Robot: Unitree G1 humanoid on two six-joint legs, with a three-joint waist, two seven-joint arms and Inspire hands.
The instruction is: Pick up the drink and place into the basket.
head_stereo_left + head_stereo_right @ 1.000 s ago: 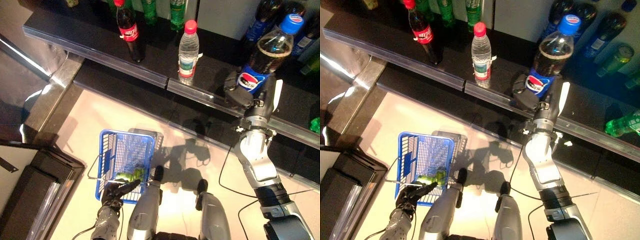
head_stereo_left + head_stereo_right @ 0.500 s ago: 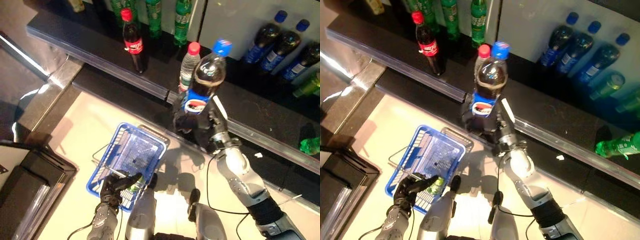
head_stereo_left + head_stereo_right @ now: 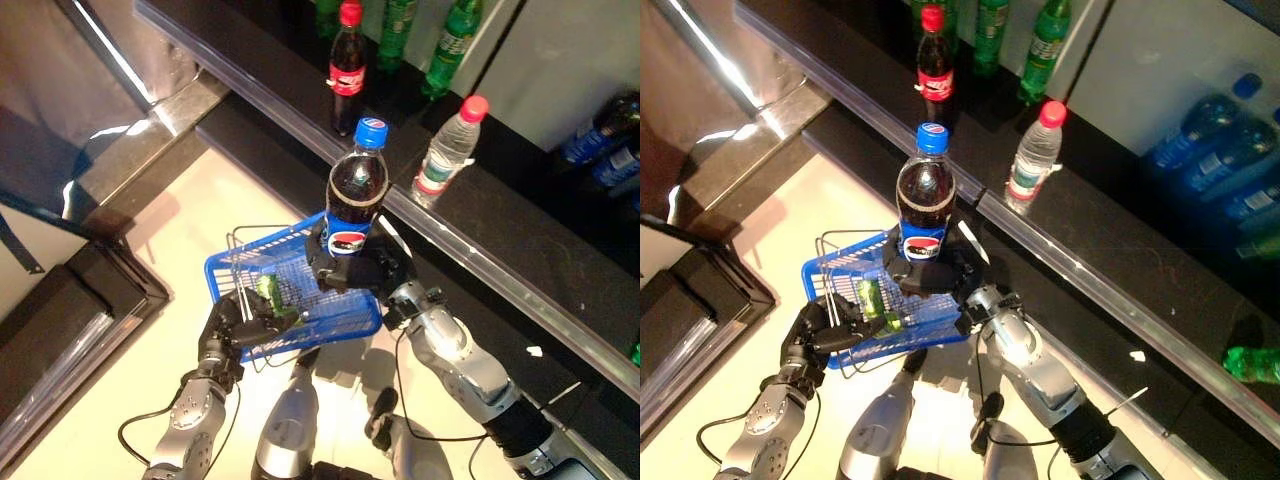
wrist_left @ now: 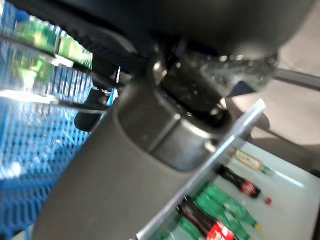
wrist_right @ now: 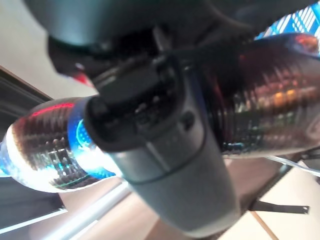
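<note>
My right hand [image 3: 358, 272] is shut on a large dark cola bottle [image 3: 353, 199] with a blue cap and blue label. It holds the bottle upright above the right part of the blue basket [image 3: 240, 275]. The same bottle [image 5: 260, 95] shows in the right wrist view, gripped round its lower half. My left hand [image 3: 232, 328] is shut on the basket's thin wire handles [image 3: 250, 343] and holds the basket raised in front. A green drink [image 3: 272, 293] lies inside the basket.
A dark shelf [image 3: 480, 250] runs across the back with a red-capped cola bottle [image 3: 346, 66], a clear water bottle [image 3: 445, 152] and green bottles [image 3: 447, 40]. Blue-capped bottles [image 3: 1220, 115] lie at the far right. A dark cabinet [image 3: 60, 330] stands at the left.
My right hand has carried the cola bottle left, from in front of the shelf to above the basket. My left hand has raised the basket. The camera has shifted.
</note>
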